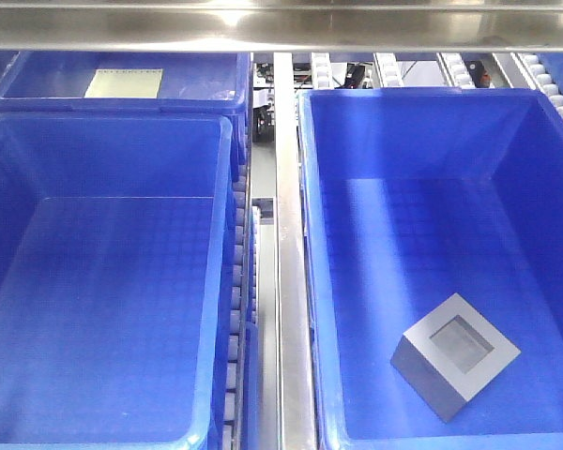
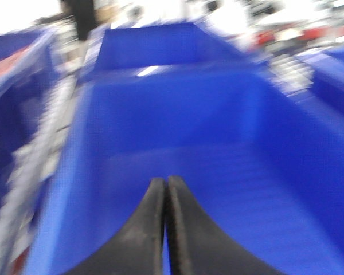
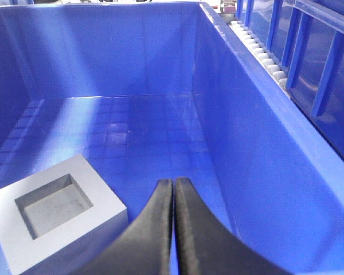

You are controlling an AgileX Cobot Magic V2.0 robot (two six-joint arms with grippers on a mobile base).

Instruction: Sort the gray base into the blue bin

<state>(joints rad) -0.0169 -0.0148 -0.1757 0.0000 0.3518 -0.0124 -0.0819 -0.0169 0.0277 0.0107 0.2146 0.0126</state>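
Right pincer [image 3: 173, 189] pressed together over the blue bin [image 3: 246, 143], with the gray base [image 3: 54, 215] just to its left.

In the right wrist view the two dark fingertips meet at the bottom centre of the frame, holding nothing; the gray base sits on the bin's grid floor at lower left, its square recess facing up. The front view shows the same base [image 1: 455, 354] at lower right of the frame, resting in the right-hand blue bin [image 1: 311, 281]. A second blue bin [image 1: 227, 187] fills the left of that frame, and a third [image 1: 122, 101] at upper left holds a pale flat sheet [image 1: 124, 82]. The blurred left wrist view shows the left pincer [image 2: 165, 189] also pressed together, over a blue bin.
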